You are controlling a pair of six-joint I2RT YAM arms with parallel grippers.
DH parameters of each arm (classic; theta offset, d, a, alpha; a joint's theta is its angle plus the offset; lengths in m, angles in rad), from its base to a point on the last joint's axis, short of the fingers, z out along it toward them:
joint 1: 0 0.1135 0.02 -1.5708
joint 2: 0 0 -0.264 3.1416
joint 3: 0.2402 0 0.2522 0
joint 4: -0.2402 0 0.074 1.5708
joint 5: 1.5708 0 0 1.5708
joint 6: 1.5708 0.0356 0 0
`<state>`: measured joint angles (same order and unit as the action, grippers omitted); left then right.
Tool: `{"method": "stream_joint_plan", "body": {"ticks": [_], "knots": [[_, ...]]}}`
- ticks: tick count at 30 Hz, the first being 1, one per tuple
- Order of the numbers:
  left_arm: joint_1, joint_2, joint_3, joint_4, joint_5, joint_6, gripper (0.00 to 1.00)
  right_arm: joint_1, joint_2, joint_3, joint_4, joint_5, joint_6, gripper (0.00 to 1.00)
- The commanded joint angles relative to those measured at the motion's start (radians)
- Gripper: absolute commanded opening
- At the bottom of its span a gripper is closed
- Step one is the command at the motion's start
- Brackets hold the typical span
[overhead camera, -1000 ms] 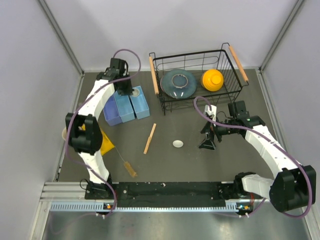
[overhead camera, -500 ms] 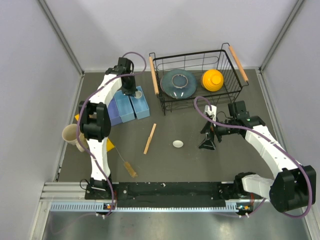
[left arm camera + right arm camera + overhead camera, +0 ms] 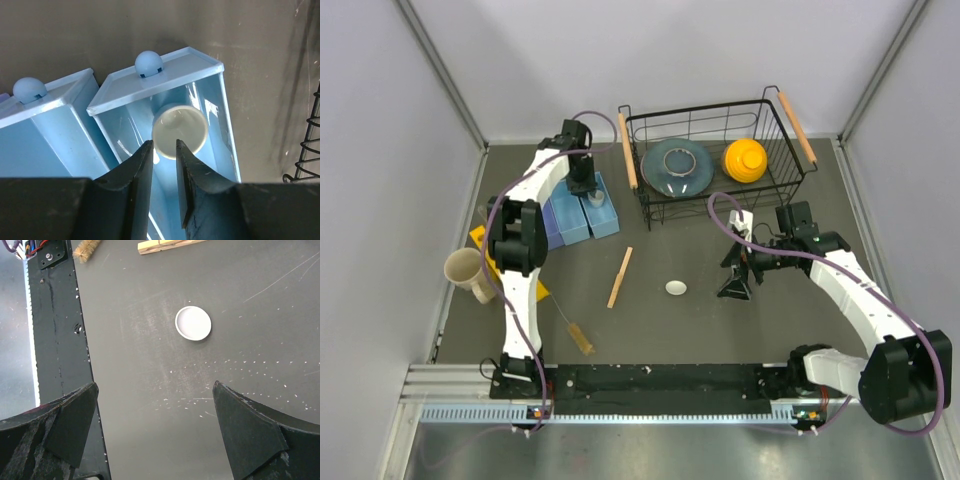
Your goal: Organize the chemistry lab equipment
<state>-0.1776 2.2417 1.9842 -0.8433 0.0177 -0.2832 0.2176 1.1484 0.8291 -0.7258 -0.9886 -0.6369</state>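
Note:
My left gripper (image 3: 582, 186) hangs over the rightmost light-blue bin (image 3: 604, 213). In the left wrist view its jaws (image 3: 164, 144) stand a narrow gap apart with nothing between them. A small white round dish (image 3: 179, 131) lies inside that bin (image 3: 216, 95), beyond the fingertips. A second white dish (image 3: 676, 288) lies on the table, also in the right wrist view (image 3: 193, 323). My right gripper (image 3: 735, 291) is wide open and empty just right of it (image 3: 155, 386). The tan wooden stick (image 3: 620, 277) and the wire brush (image 3: 576, 331) lie on the table.
A black wire basket (image 3: 790, 175) at the back holds a blue-grey plate (image 3: 676, 166) and a yellow bowl (image 3: 745, 159). One more light-blue bin and a violet-blue bin stand left of the first. A beige cup (image 3: 464, 271) and a yellow sheet (image 3: 483, 241) sit at the left edge.
The left arm's elbow has swung back and right, uncovering the beige cup, and its gripper has shifted slightly right over the bins. The right arm has not moved.

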Motion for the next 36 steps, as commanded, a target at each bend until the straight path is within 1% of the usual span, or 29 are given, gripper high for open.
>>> {"method": "stream_joint_plan", "body": {"ticks": [1, 7, 11, 14, 15, 16, 18, 19, 20, 21, 22, 23, 24, 25, 26, 27, 28, 29, 30, 31, 32, 33, 34, 35, 36], "knots": [[0.006, 0.004, 0.057, 0.003, -0.009, 0.012, 0.32, -0.006, 0.002, 0.005, 0.011, -0.016, -0.029, 0.99], [0.006, -0.048, 0.062, 0.003, 0.021, 0.003, 0.33, -0.006, 0.008, 0.007, 0.008, -0.016, -0.03, 0.99], [0.006, -0.146, 0.054, 0.004, 0.024, -0.011, 0.36, -0.006, 0.007, 0.005, 0.008, -0.013, -0.035, 0.99], [0.007, -0.241, 0.019, 0.004, 0.025, -0.027, 0.43, -0.009, 0.004, 0.005, 0.005, -0.01, -0.043, 0.99], [0.007, -0.269, -0.017, 0.007, 0.025, -0.03, 0.46, -0.011, 0.002, 0.002, 0.005, -0.012, -0.044, 0.99], [0.007, -0.336, -0.045, 0.018, 0.024, -0.036, 0.51, -0.014, 0.001, 0.002, 0.003, -0.013, -0.046, 0.99], [0.007, -0.422, -0.175, 0.059, 0.022, -0.047, 0.57, -0.024, -0.006, 0.001, 0.003, -0.018, -0.052, 0.99], [0.007, -0.52, -0.232, 0.09, 0.022, -0.059, 0.61, -0.026, -0.01, -0.001, 0.002, -0.021, -0.056, 0.99], [0.009, -0.572, -0.349, 0.151, 0.024, -0.063, 0.69, -0.032, -0.016, -0.001, 0.003, -0.024, -0.063, 0.99], [0.007, -0.627, -0.411, 0.186, 0.043, -0.071, 0.72, -0.032, -0.022, -0.004, 0.0, -0.027, -0.066, 0.99], [0.007, -0.734, -0.471, 0.217, 0.056, -0.092, 0.76, -0.035, -0.026, -0.004, 0.003, -0.027, -0.066, 0.99], [0.007, -0.787, -0.587, 0.277, 0.071, -0.109, 0.81, -0.043, -0.027, -0.005, 0.003, -0.028, -0.07, 0.99], [0.007, -0.838, -0.645, 0.302, 0.086, -0.128, 0.83, -0.046, -0.03, -0.007, 0.003, -0.03, -0.07, 0.99], [0.007, -0.94, -0.7, 0.323, 0.144, -0.166, 0.83, -0.05, -0.032, -0.007, 0.002, -0.03, -0.07, 0.99], [0.007, -0.991, -0.81, 0.352, 0.171, -0.192, 0.84, -0.055, -0.032, -0.007, 0.003, -0.031, -0.07, 0.99], [0.007, -1.042, -0.865, 0.399, 0.215, -0.226, 0.84, -0.066, -0.036, -0.007, 0.005, -0.035, -0.07, 0.99], [0.004, -1.136, -0.919, 0.432, 0.287, -0.3, 0.84, -0.07, -0.038, -0.007, 0.005, -0.035, -0.07, 0.99], [0.004, -1.184, -1.034, 0.464, 0.324, -0.347, 0.84, -0.075, -0.038, -0.008, 0.003, -0.036, -0.072, 0.99], [-0.012, -1.23, -1.091, 0.542, 0.35, -0.394, 0.84, -0.083, -0.039, -0.007, 0.005, -0.039, -0.07, 0.99], [-0.029, -1.316, -1.149, 0.582, 0.369, -0.489, 0.84, -0.086, -0.039, -0.008, 0.005, -0.041, -0.07, 0.99], [-0.052, -1.352, -1.247, 0.616, 0.378, -0.534, 0.84, -0.089, -0.041, -0.007, 0.006, -0.041, -0.07, 0.99], [-0.122, -1.385, -1.287, 0.648, 0.366, -0.571, 0.84, -0.09, -0.039, -0.007, 0.006, -0.042, -0.07, 0.99], [-0.166, -1.43, -1.318, 0.676, 0.338, -0.632, 0.84, -0.096, -0.038, -0.005, 0.006, -0.044, -0.069, 0.99], [-0.256, -1.445, -1.369, 0.688, 0.28, -0.658, 0.84, -0.096, -0.038, -0.007, 0.006, -0.045, -0.069, 0.99], [-0.296, -1.458, -1.39, 0.7, 0.248, -0.686, 0.84, -0.099, -0.038, -0.008, 0.008, -0.047, -0.069, 0.99]]}}
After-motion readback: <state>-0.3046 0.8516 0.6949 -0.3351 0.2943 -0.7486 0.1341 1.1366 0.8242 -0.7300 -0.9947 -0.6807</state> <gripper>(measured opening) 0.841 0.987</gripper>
